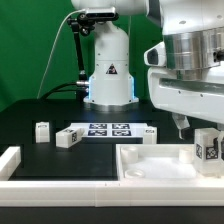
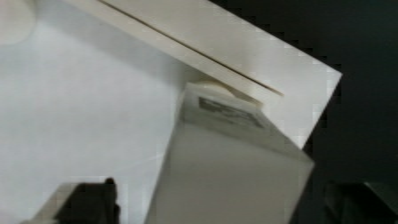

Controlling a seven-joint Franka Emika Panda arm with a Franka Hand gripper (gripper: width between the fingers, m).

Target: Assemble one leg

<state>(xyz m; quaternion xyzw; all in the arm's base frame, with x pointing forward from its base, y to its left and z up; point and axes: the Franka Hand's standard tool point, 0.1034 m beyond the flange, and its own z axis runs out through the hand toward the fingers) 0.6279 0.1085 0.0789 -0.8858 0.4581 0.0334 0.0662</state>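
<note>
A leg (image 1: 68, 137) lies just beside the marker board (image 1: 105, 129), on the exterior view's left.

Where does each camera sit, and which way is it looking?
Exterior view: sits off the arm, low at the black table, and faces the robot's base. It shows the base, and the gripper at the exterior view's right.
Wrist view: rides on the wrist and looks closely down at a leg over the white panel. Two dark fingers show.
Shared: both see the leg by the gripper, and the white panel.
</note>
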